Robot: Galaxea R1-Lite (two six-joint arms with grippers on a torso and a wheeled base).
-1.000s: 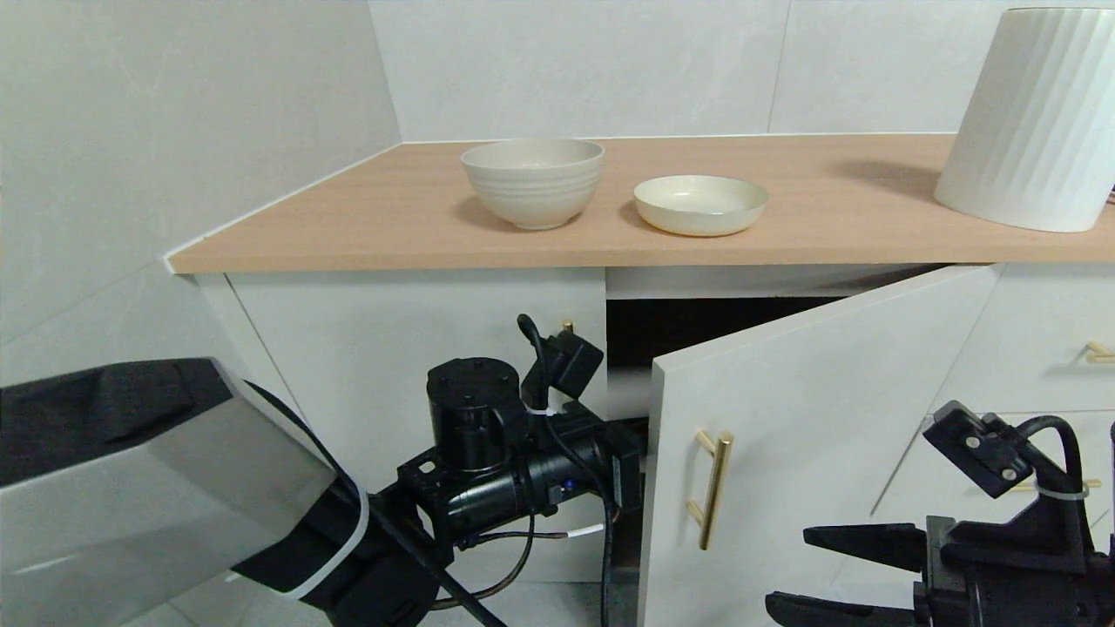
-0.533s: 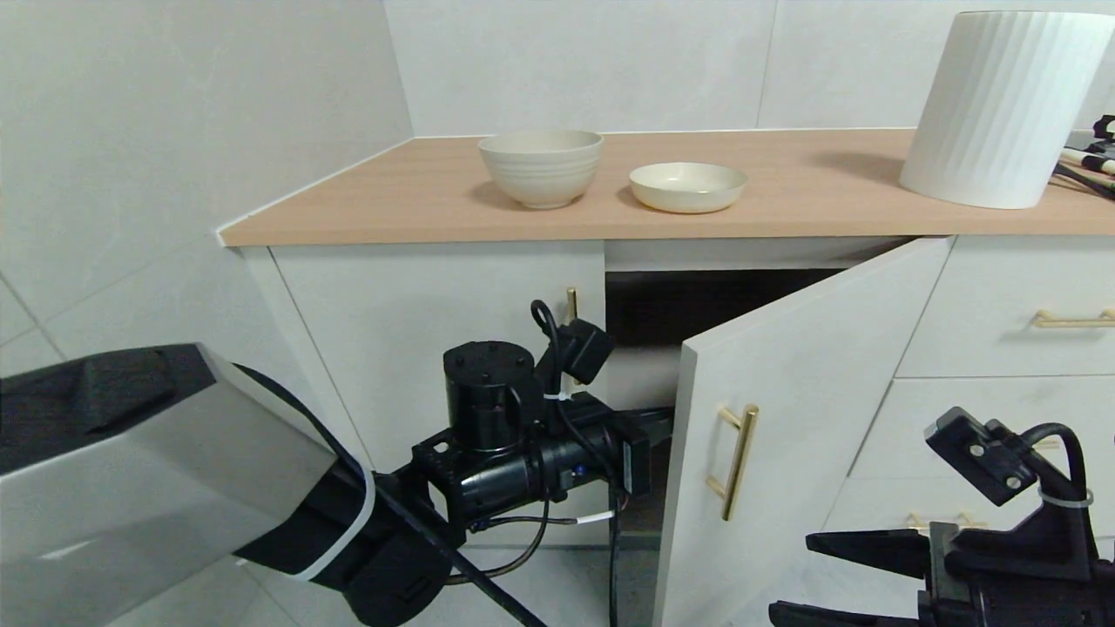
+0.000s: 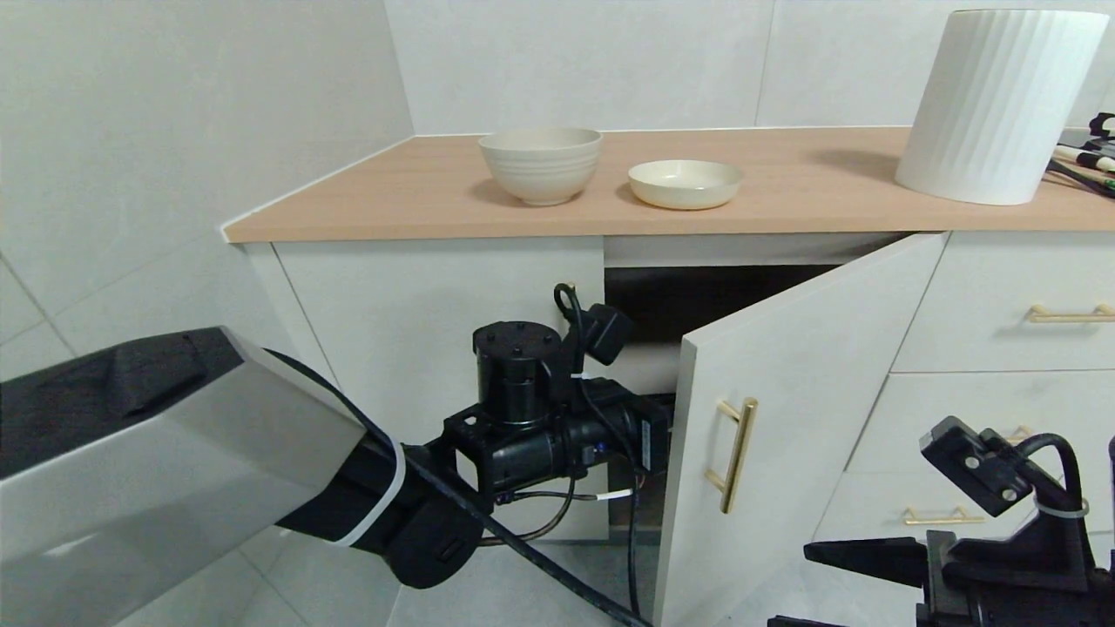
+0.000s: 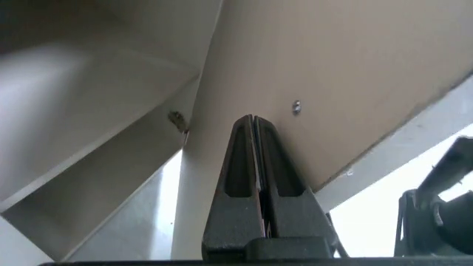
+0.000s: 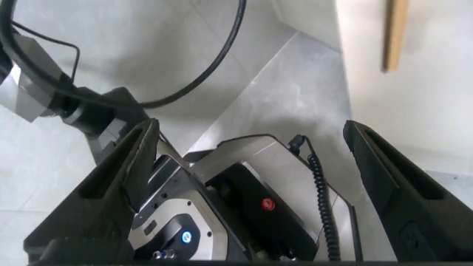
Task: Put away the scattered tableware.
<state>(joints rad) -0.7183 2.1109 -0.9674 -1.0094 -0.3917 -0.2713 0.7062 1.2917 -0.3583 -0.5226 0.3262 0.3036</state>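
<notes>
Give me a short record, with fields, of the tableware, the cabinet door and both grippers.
bowl: upright on the wooden countertop, left of the shallow dish
shallow dish: on the countertop, apart from the bowl
cabinet door: swung open
left gripper: shut, empty, behind the open door
right gripper: open, empty, low, on the door's outer side

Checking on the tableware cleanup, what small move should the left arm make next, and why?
Probably push the cabinet door wider with the left gripper: shut, it lies by the door's inner face, the door stands only part open, and the bowl and plate sit on the counter.
</notes>
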